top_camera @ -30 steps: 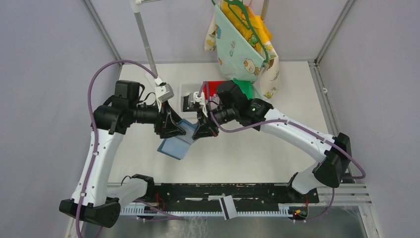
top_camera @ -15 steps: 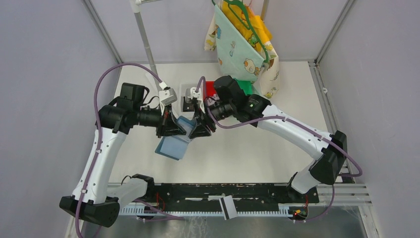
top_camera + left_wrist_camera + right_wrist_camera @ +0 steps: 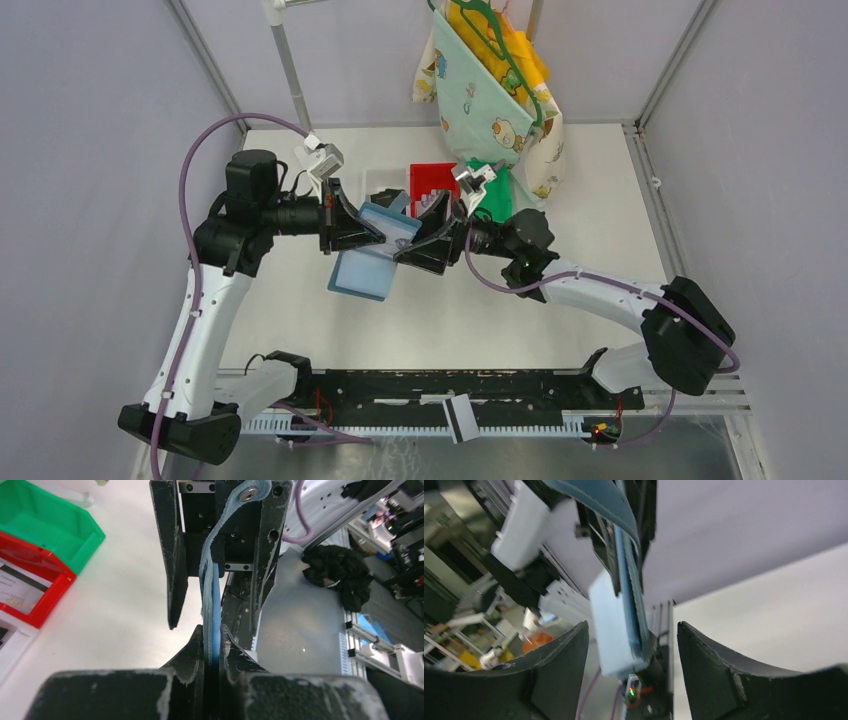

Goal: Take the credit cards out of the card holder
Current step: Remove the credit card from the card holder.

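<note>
The teal-blue card holder hangs open above the table, its lighter lower half dangling. My left gripper is shut on its upper half; in the left wrist view the holder stands edge-on between the closed jaws, snap tab at the far end. My right gripper is open, its fingers either side of the holder's right edge without touching it. In the right wrist view a pale flat panel lies against the teal edge; whether it is a credit card I cannot tell.
A red bin and a green bin stand behind the grippers; in the left wrist view the red bin holds a pale card with a dark stripe. A patterned cloth bag hangs from a rail at the back.
The left gripper has closed on the card holder and the right gripper has let go and opened. The right arm's wrist has risen and turned; the holder has shifted slightly to the right.
</note>
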